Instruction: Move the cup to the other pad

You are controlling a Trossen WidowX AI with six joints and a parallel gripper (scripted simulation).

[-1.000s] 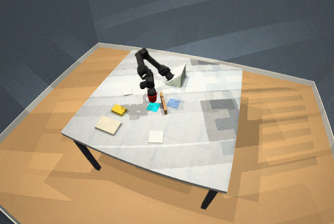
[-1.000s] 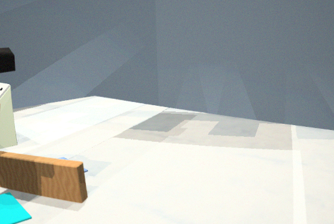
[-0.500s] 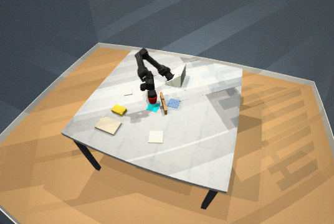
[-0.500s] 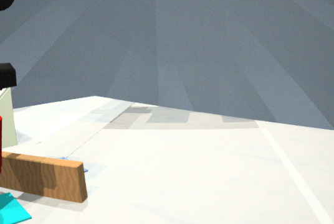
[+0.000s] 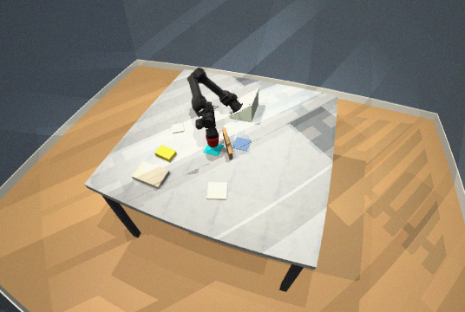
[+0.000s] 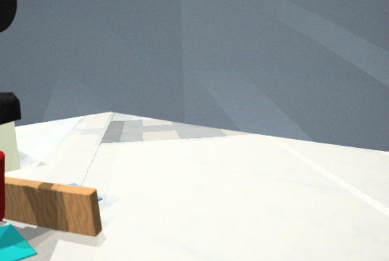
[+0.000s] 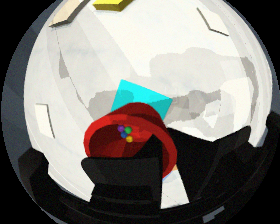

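Note:
The red cup point(image 5: 212, 141) point(image 6: 1, 186) point(image 7: 170, 150) is just above the cyan pad point(image 5: 212, 152) point(image 6: 16, 247) point(image 7: 125, 92), near its back edge; any small gap below the cup is hard to tell. My gripper point(image 5: 212, 135) is shut on the cup's wall at the rim. Several small coloured marbles point(image 7: 125, 133) lie together inside the cup. The blue pad point(image 5: 242, 144) point(image 6: 74, 185) is on the other side of an upright wooden board point(image 5: 227, 143) point(image 6: 54, 206). In the exterior view the cup is cut off by the left edge.
A pale wedge-shaped block point(image 5: 249, 112) point(image 6: 9, 148) stands behind the pads, close to the arm's base. A yellow block point(image 5: 166, 152) point(image 7: 112, 4), a beige slab point(image 5: 149, 175) point(image 7: 70, 12), a white tile point(image 5: 217, 191) point(image 7: 44, 120) and a smaller tile point(image 5: 178, 128) point(image 7: 212, 22) lie around.

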